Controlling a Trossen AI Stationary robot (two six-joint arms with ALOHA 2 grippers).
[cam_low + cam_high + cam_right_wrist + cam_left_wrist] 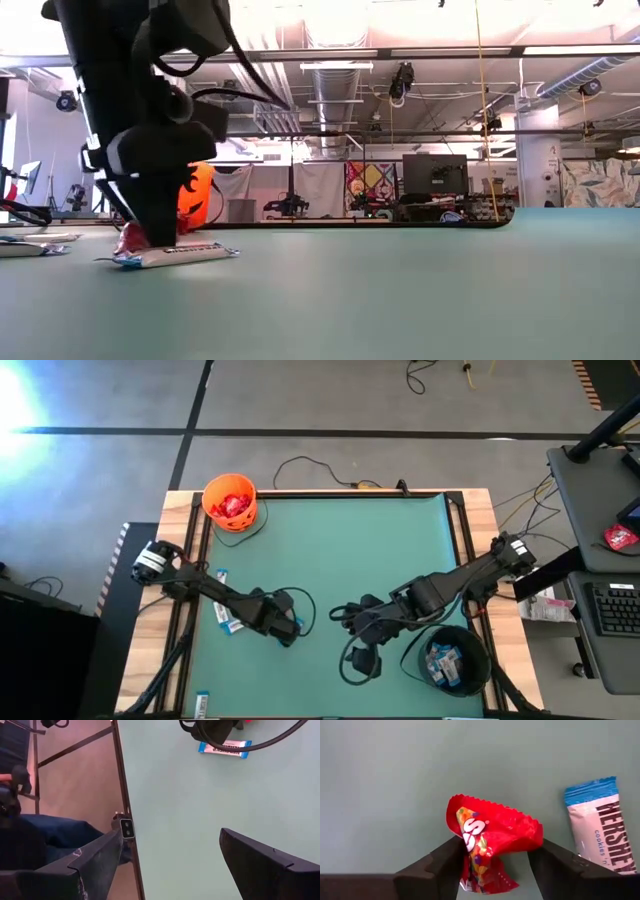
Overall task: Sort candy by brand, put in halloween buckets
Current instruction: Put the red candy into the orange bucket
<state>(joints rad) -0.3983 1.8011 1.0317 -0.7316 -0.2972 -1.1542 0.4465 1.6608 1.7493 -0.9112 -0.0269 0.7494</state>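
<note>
While clamped in the left end effector [492,870], red candy packet [490,837] stands upright, right end effector [170,865] apart.

buckets: 2 (orange [230,500], black [452,658]) | loose blue bars [231,622]: 5

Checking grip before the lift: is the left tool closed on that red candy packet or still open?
Closed on it. In the left wrist view the left tool pinches the crumpled red packet between both fingers.

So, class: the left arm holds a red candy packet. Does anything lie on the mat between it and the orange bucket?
Nothing visible blocks the way. The left gripper grips the red packet; only bare mat separates it from the orange bucket.
</note>
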